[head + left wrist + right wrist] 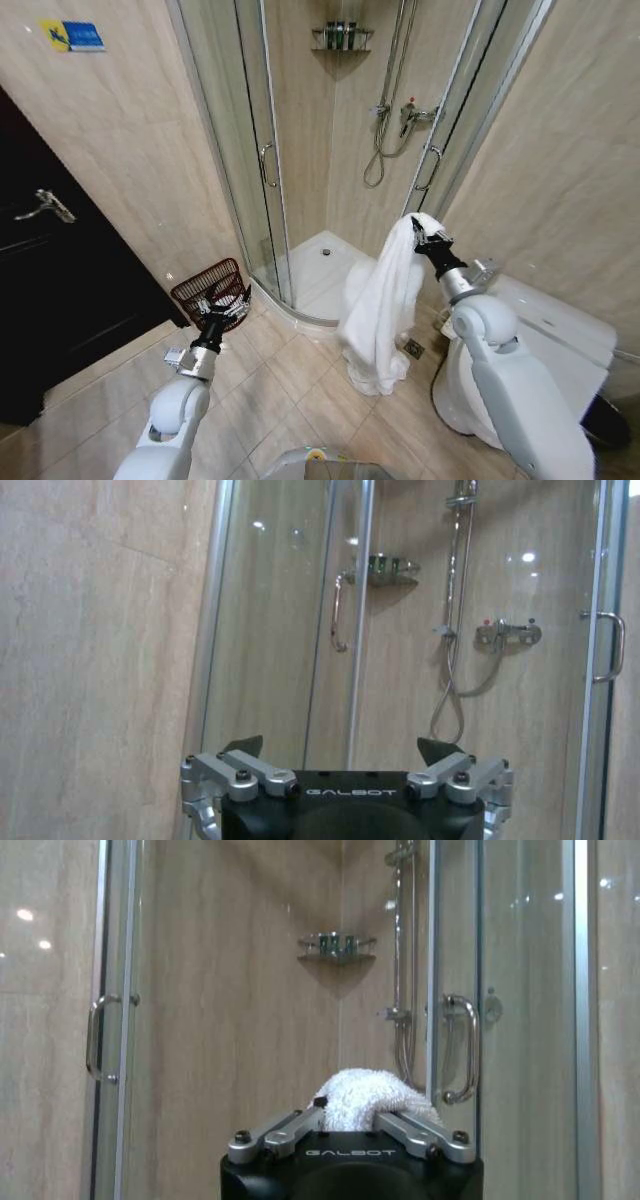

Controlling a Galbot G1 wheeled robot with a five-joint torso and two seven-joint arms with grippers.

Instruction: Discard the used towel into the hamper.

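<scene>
The white towel (pixel 384 300) hangs in a long drape from my right gripper (pixel 428 236), which is shut on its top corner; its lower end bunches on the tiled floor. In the right wrist view the towel (pixel 362 1099) bulges up between the closed fingers. The hamper (pixel 211 291), a dark red-brown wire basket, stands on the floor at the left by the shower glass. My left gripper (pixel 222 312) hovers just in front of the hamper, open; the left wrist view shows my left gripper (pixel 342 748) with its fingertips spread wide apart and nothing between them.
A glass shower enclosure (pixel 270 170) with curved doors stands straight ahead. A white toilet (pixel 545 330) is behind my right arm. A dark door (pixel 50 280) fills the left wall. A floor drain (pixel 414 348) lies near the towel's lower end.
</scene>
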